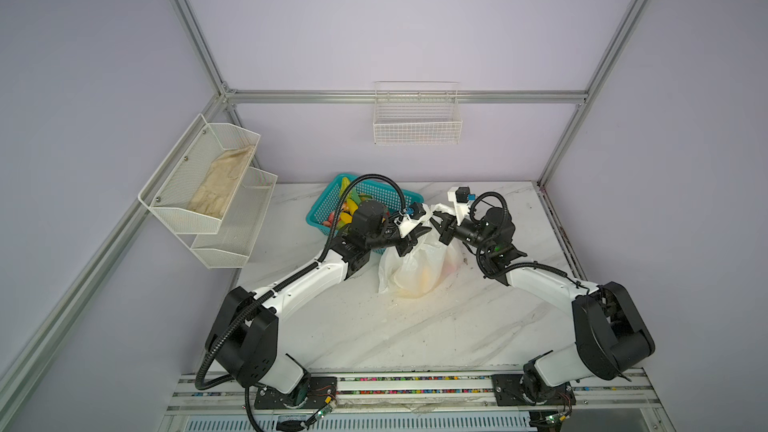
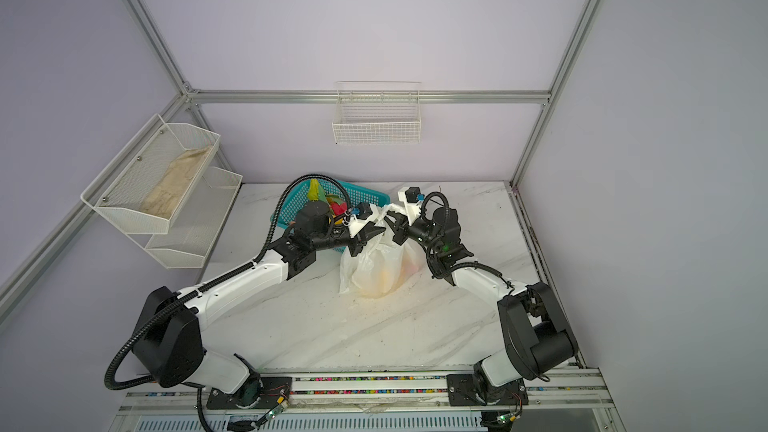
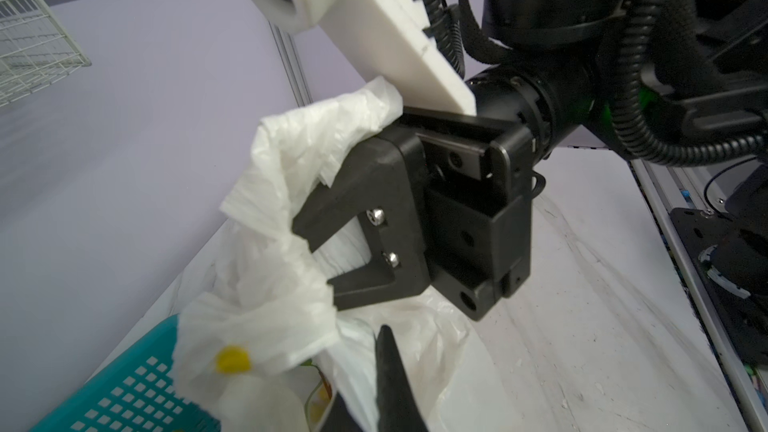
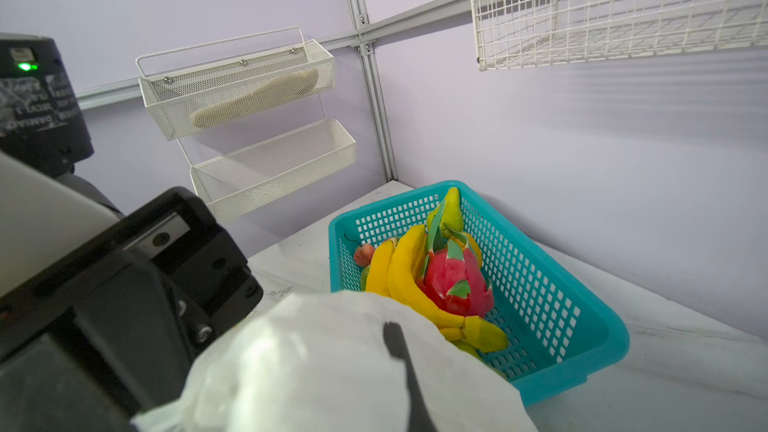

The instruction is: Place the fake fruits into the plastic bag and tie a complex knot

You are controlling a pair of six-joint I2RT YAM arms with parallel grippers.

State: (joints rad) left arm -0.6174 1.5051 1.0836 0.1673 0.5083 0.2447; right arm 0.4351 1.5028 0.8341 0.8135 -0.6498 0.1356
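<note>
The plastic bag (image 1: 419,268) (image 2: 376,272) stands mid-table, white and translucent, with an orange-yellow glow of fruit inside. Above it my two grippers meet at its gathered handles (image 3: 291,184). My left gripper (image 1: 428,232) (image 3: 384,351) is shut on bag plastic. My right gripper (image 1: 435,222) (image 3: 309,243) (image 4: 395,347) is shut on a handle loop that drapes over its fingers. Whether a knot sits in the bunched plastic I cannot tell. More fake fruits lie in the teal basket (image 4: 582,351): bananas (image 4: 403,272), a dragon fruit (image 4: 453,280), a pear (image 4: 451,205).
The teal basket (image 1: 328,205) sits behind my left arm, touching the bag's far side. A two-tier white mesh rack (image 1: 208,184) holding a cloth hangs on the left wall. A white wire basket (image 1: 417,118) hangs on the back wall. A metal rail (image 1: 415,384) runs along the front edge.
</note>
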